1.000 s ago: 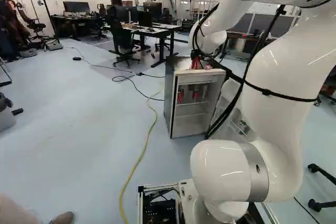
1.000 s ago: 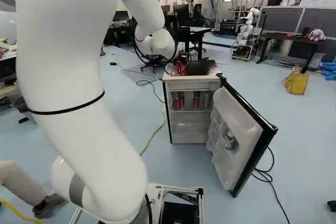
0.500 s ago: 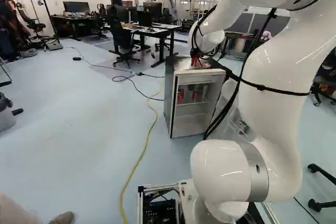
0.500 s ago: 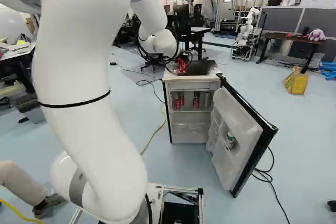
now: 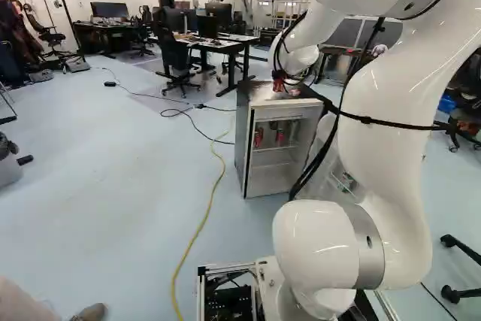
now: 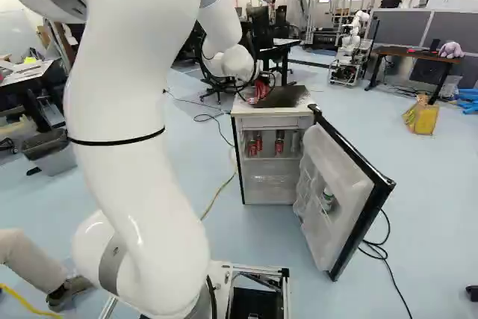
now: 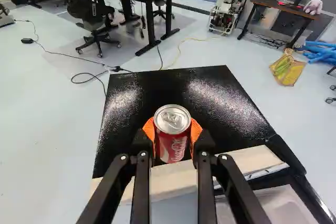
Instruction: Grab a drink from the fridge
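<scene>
At the fridge top, in the right base view, my gripper (image 6: pixel 261 89) is small and partly hidden by cables, with red showing at it. The wrist view shows the gripper (image 7: pixel 172 130) shut on an upright red can (image 7: pixel 173 142), an orange pad (image 7: pixel 148 129) on either side. Behind the can lies the fridge's black top (image 7: pixel 163 90); whether the can touches it I cannot tell. The fridge (image 5: pixel 274 163) stands open, its door (image 6: pixel 345 196) swung out. More red cans (image 6: pixel 279 142) stand on its upper shelf, and a bottle (image 6: pixel 327 199) sits in the door.
A yellow cable (image 5: pixel 203 219) runs along the floor left of the fridge, and a black cable (image 6: pixel 385 252) lies by the door. Desks and a chair (image 5: pixel 175 58) stand beyond. Another robot (image 6: pixel 349 54) is farther back, near a yellow bag (image 6: pixel 422 116).
My gripper has risen slightly at the fridge top, the red can moving with it. The arm's large links have shifted leftward in the left base view and rightward in the right one.
</scene>
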`<state>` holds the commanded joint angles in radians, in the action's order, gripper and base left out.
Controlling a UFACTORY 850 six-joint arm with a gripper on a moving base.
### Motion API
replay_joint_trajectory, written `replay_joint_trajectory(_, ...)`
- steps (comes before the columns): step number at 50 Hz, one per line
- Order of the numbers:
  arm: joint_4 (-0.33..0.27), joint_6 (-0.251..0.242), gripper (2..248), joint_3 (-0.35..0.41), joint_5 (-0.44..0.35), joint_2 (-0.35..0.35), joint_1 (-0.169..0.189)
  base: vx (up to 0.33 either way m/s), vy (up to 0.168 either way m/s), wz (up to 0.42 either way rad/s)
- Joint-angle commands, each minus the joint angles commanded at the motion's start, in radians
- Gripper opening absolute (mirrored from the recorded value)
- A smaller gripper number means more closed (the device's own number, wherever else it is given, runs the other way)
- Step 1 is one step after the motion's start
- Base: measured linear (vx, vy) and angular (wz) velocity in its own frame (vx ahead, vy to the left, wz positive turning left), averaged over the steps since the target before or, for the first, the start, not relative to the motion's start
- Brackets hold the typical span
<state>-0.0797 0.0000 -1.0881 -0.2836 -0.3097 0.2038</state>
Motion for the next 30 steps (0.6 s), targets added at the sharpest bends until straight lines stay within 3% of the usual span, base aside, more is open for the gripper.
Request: replay_joint_trajectory(30, 0.0, 0.0, 86, -0.064, -0.005, -0.103, 0.003, 0.0, 0.0, 0.0)
